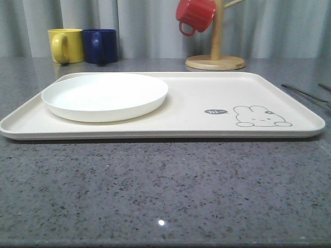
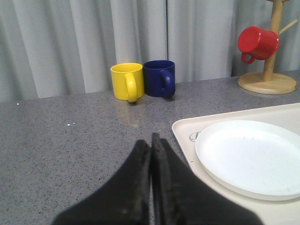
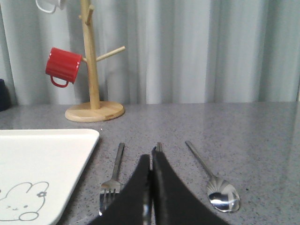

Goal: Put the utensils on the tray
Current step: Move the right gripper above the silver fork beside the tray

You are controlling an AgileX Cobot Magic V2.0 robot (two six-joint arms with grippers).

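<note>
The tray (image 1: 186,111) lies on the grey counter (image 1: 165,191) and carries a white plate (image 1: 105,96) on its left part. The fork (image 3: 112,180) and the spoon (image 3: 216,183) lie on the counter just to the right of the tray, apart from it. The left tool (image 2: 151,143) and the right tool (image 3: 151,159) both have their fingers pressed together, holding nothing.

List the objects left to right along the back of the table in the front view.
yellow mug → blue mug → red mug hanging on the wooden mug tree
</note>
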